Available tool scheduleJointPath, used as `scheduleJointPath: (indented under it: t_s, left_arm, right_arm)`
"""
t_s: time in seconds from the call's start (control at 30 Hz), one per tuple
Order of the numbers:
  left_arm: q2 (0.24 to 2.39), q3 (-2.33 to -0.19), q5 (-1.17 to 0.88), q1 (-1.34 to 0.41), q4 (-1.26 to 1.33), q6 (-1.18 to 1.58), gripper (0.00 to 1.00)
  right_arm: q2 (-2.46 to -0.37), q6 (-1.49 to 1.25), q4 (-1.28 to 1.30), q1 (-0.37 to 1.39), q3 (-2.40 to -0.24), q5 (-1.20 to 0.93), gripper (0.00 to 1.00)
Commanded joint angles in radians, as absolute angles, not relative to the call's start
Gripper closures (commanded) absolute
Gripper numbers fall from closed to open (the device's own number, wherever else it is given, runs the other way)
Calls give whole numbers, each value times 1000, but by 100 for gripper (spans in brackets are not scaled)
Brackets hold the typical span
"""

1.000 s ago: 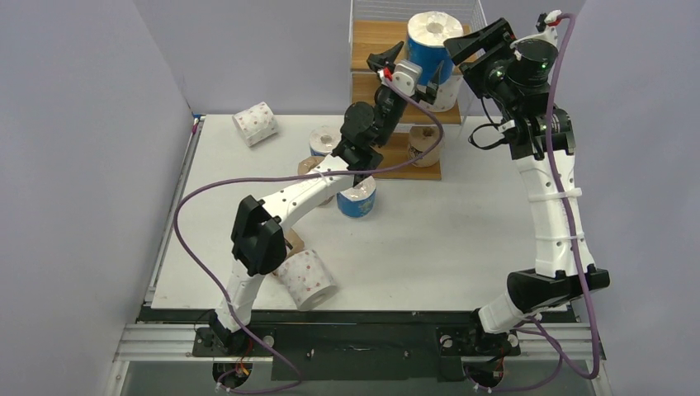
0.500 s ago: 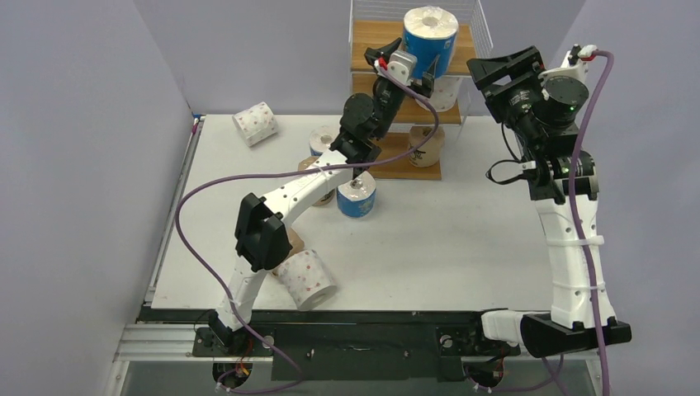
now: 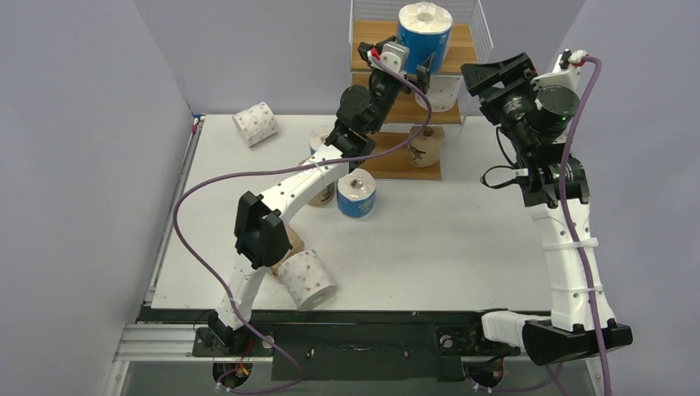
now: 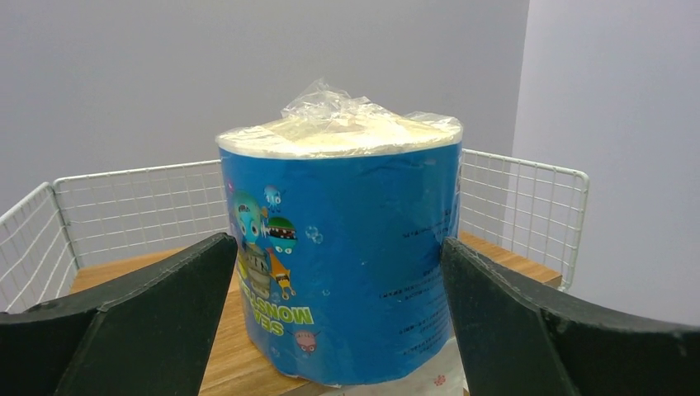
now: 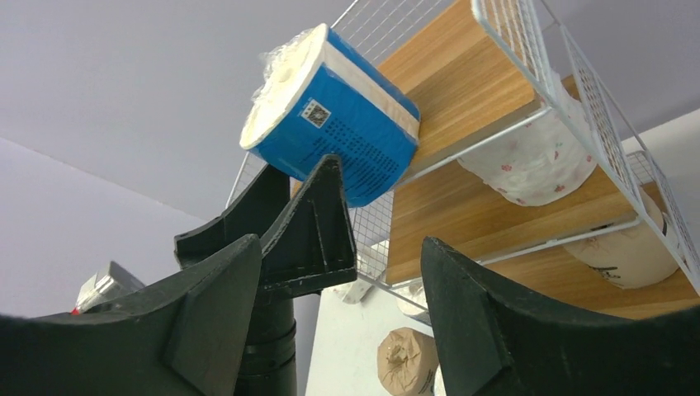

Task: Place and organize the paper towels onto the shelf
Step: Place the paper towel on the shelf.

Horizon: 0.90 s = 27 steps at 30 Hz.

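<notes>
The left claw (image 4: pixel 340 241) reaches to the top board of the shelf (image 5: pixel 470 74), its fingers set wide on either side of the blue roll (image 3: pixel 423 33) and close against its wrapper. Whether they press it or have let go cannot be told. The roll stands upright between them at the board's front edge. Below this claw a pink-dotted roll (image 5: pixel 536 161) sits on the middle tier and a brown roll (image 5: pixel 623 247) on the lowest. The right claw (image 5: pixel 338 246) hangs released and empty just right of the left one. A second blue roll (image 3: pixel 357 196) stands on the surface (image 3: pixel 462 239), well beneath both.
</notes>
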<state>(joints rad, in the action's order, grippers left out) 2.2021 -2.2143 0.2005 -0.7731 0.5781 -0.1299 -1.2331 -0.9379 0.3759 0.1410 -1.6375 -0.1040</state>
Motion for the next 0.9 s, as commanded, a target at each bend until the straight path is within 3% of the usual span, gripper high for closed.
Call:
scheduleJointPath:
  t_s: [0.0, 0.07, 0.37, 0.67, 0.87]
  left_arm:
    - [2145, -2263, 141, -767, 519, -76, 3]
    - [2124, -2258, 131, -772, 516, -74, 0]
    - [1887, -2072, 155, -841, 541, -132, 4]
    - [1406, -1523, 349, -856, 575, 21, 4]
    - [1161, -1144, 472, -842, 516, 207, 4]
  right_arm:
    - [-1205, -832, 291, 163, -1660, -112, 33]
    - [-1199, -806, 291, 167, -1663, -109, 32]
    - [-1149, -661, 147, 221, -1557, -34, 31]
    - [-1206, -543, 73, 232, -1542, -92, 31]
    - [-1264, -506, -26, 287, -1523, -62, 25]
